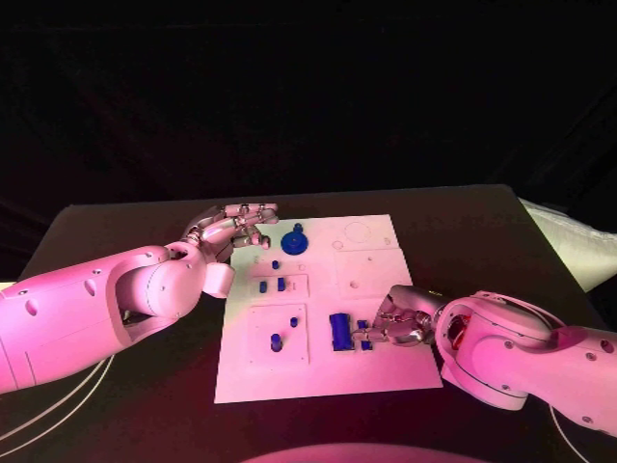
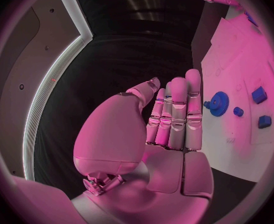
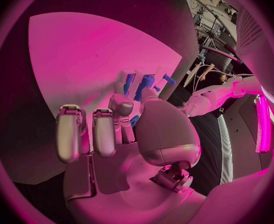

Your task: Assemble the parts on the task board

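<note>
Black table [image 1: 128, 227], long blue part [image 1: 339, 331] lengthwise on task board [image 1: 392, 376], right hand [image 1: 396, 323] hovering

One white task board [image 1: 378, 371] lies on one black counter [image 1: 114, 222]. On the board there is one round blue gear [image 1: 296, 240]. Around it the head view shows roughly seven smaller blue parts: one near the gear [image 1: 276, 264], two side by side [image 1: 264, 285], two on the lower panel [image 1: 277, 341], and one long block [image 1: 339, 331] with a small piece [image 1: 364, 340] beside it; the exact count is uncertain. Two hands are present: one left hand [image 1: 239, 228] and one right hand [image 1: 400, 323].
</note>
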Tool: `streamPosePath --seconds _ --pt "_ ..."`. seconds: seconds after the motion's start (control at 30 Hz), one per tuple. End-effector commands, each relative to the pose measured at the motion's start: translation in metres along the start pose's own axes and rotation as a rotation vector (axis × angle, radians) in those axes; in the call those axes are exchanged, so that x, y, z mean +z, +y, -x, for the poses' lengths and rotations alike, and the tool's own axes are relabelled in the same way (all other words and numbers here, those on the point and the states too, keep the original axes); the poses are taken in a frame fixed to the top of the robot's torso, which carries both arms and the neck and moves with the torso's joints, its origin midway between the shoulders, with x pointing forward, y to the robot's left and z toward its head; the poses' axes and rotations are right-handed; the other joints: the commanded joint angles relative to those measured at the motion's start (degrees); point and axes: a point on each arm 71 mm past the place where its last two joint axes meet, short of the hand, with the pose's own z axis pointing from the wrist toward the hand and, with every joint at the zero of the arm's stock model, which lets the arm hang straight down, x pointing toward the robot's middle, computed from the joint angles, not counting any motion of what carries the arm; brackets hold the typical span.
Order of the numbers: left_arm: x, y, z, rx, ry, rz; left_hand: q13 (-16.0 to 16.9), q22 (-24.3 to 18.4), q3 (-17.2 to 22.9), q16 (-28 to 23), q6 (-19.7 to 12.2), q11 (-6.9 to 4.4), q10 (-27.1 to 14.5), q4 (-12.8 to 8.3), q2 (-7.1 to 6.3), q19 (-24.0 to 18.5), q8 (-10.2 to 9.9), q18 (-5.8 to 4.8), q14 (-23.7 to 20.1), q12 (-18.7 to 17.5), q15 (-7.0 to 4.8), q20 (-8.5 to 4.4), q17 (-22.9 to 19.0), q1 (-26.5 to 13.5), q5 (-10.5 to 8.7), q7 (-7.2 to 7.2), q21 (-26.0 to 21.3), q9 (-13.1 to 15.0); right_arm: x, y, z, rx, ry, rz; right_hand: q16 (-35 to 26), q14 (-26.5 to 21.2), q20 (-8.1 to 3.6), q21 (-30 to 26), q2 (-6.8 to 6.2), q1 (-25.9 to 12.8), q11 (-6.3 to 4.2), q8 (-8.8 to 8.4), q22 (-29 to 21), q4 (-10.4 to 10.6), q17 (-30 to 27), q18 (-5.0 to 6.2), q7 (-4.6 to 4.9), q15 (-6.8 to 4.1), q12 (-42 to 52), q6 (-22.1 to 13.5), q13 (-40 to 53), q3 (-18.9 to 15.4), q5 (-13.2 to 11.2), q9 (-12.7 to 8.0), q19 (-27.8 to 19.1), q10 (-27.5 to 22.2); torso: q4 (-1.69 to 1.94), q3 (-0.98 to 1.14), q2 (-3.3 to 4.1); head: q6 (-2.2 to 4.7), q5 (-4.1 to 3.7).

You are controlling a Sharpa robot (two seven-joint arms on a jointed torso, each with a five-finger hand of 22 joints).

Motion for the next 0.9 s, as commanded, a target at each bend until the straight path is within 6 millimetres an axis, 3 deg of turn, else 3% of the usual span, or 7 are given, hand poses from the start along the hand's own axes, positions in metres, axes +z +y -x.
streamPosePath --seconds 0.03,0.13,0.27,0.47,0.9 --pt "0.000 -0.001 -0.003 -0.002 0.024 -0.005 0.10 -0.07 0.07 0.22 -0.25 -0.02 -0.30 -0.42 0.64 0.01 0.33 0.64 -0.42 0.09 -0.07 0.35 -0.08 0.10 0.30 -0.02 -0.23 0.03 -0.001 -0.001 0.001 -0.034 -0.007 0.007 0.28 3.40 0.00 0.14 0.04 -0.69 -0.01 -0.15 1.82 -0.02 0.09 -0.34 -0.08 -0.26 0.22 0.42 0.14 -0.66 -0.84 0.10 0.36 0.42 -0.03 0.02 -0.01 -0.06 0.03" --pt "0.000 -0.001 -0.002 -0.002 0.023 -0.005 0.10 -0.07 0.07 0.22 -0.25 -0.02 -0.30 -0.42 0.64 0.01 0.33 0.64 -0.42 0.09 -0.07 0.35 -0.08 0.10 0.30 -0.02 -0.23 0.03 -0.002 -0.003 0.001 -0.041 -0.012 0.005 0.29 3.41 -0.01 0.15 0.23 0.14 -0.03 -0.16 1.86 -0.29 0.13 -0.35 -0.10 -0.27 0.21 0.41 0.24 -0.87 -1.06 0.18 0.38 0.44 -0.07 0.06 -0.01 -0.10 0.09" --pt "0.000 -0.001 -0.002 -0.002 0.023 -0.005 0.09 -0.06 0.10 0.23 -0.27 -0.01 -0.40 -0.50 0.63 -0.01 0.39 0.64 -0.48 0.17 -0.07 0.35 -0.12 0.16 0.30 -0.02 -0.24 0.03 -0.003 -0.005 0.002 -0.050 -0.009 0.004 0.26 3.40 -0.07 0.12 0.84 4.99 -0.05 -0.25 1.86 -2.10 0.14 -0.34 -0.11 -0.31 0.03 0.31 0.50 -0.80 -0.46 0.44 0.36 0.41 -0.10 0.08 -0.01 -0.12 0.11" --pt "0.001 0.000 -0.003 -0.002 0.024 -0.005 0.09 -0.06 0.11 0.24 -0.29 -0.01 -0.46 -0.54 0.62 -0.02 0.43 0.64 -0.51 0.22 -0.07 0.34 -0.15 0.19 0.30 -0.03 -0.25 0.03 0.000 -0.004 0.002 -0.074 -0.012 0.013 0.24 3.39 -0.18 0.01 1.45 13.03 -0.27 -0.39 1.78 -6.87 0.19 -0.31 -0.25 -0.50 -0.27 0.15 0.64 1.07 -1.49 0.62 0.26 0.23 0.00 0.04 -0.03 -0.08 -0.05" --pt "0.001 0.000 -0.002 -0.002 0.024 -0.004 0.09 -0.06 0.11 0.24 -0.29 -0.01 -0.46 -0.54 0.62 -0.02 0.43 0.64 -0.51 0.22 -0.07 0.34 -0.15 0.19 0.30 -0.03 -0.25 0.03 0.011 -0.002 -0.008 -0.107 0.002 0.002 0.34 3.44 -0.20 0.04 1.95 14.00 -0.26 -0.41 1.85 -7.46 0.42 -0.33 -0.25 -0.48 -0.05 0.24 0.91 1.40 -2.43 0.67 0.30 0.35 0.01 -0.06 -0.01 -0.28 0.16"
